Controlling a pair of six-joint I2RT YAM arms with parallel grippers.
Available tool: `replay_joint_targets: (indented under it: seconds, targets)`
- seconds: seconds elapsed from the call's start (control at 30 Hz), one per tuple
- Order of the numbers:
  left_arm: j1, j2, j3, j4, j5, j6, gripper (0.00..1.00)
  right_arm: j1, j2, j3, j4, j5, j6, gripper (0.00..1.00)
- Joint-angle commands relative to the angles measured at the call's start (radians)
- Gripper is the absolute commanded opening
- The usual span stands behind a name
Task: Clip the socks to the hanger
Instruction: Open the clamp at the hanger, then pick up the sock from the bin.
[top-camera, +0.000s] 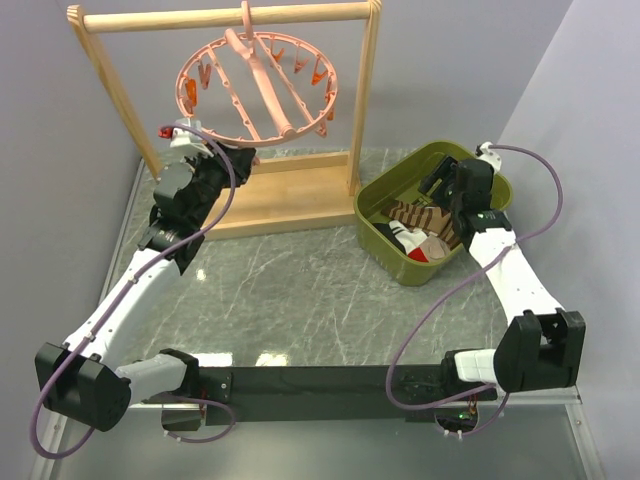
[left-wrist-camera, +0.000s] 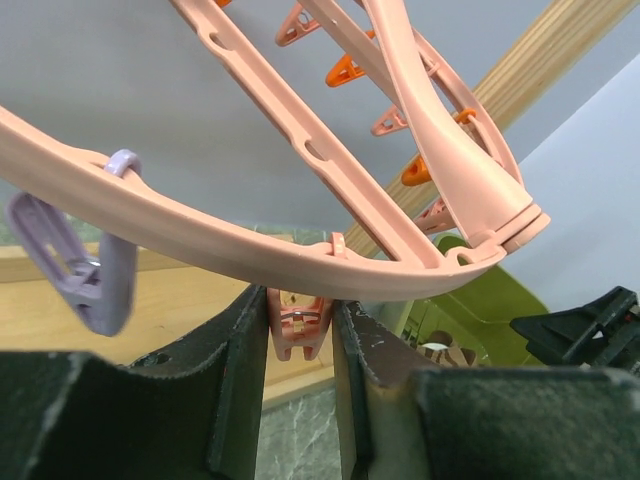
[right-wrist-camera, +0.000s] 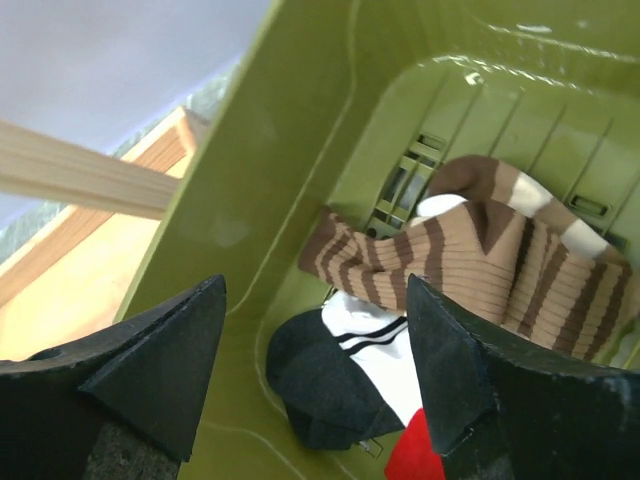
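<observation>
Socks (right-wrist-camera: 470, 250) lengthwise across green bin (right-wrist-camera: 250, 150), right claw (right-wrist-camera: 316, 300) spread above; left claw (left-wrist-camera: 300, 305) clenched on hanger (left-wrist-camera: 200, 238) clip (left-wrist-camera: 298, 328).

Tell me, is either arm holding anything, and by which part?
The left fingers pinch a pink clip under the hanger rim, by its sides. The right fingers, open, hold nothing.

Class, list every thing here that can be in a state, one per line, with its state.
Hanger: hung on the wooden rack, no socks on it.
Pink clip: pinched in the left gripper.
Purple clip: shut, empty.
Striped socks: loose in the green bin.
Right gripper: open above the socks.
</observation>
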Motion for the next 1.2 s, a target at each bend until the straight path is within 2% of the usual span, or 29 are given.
replay_joint_targets:
  seconds: [0.0,0.23,0.43,0.53,0.8,1.03,1.17]
  targets:
    - [-0.006,-0.035,-0.017,0.083,0.041,0.052,0.17,-0.021,0.018,0.01,0.015,0.049,0.068,0.78]
    - [-0.006,-0.035,-0.02,0.088,0.106,0.138,0.16,-0.06,0.09,-0.036,0.07,0.046,0.132,0.79]
    - [-0.006,-0.027,-0.02,0.084,0.121,0.121,0.14,-0.06,0.236,0.041,0.052,0.066,0.131,0.76]
    - [-0.006,-0.027,-0.031,0.108,0.155,0.112,0.14,-0.06,0.28,0.064,0.05,0.124,0.126,0.75]
    - [-0.006,-0.029,-0.023,0.092,0.135,0.138,0.15,-0.06,0.411,0.182,-0.048,0.258,0.088,0.75]
    - [-0.006,-0.035,-0.031,0.091,0.135,0.146,0.15,-0.058,0.491,0.239,-0.077,0.249,0.082,0.75]
    - [-0.006,-0.041,-0.038,0.101,0.132,0.149,0.15,-0.052,0.514,0.254,-0.074,0.236,0.068,0.64]
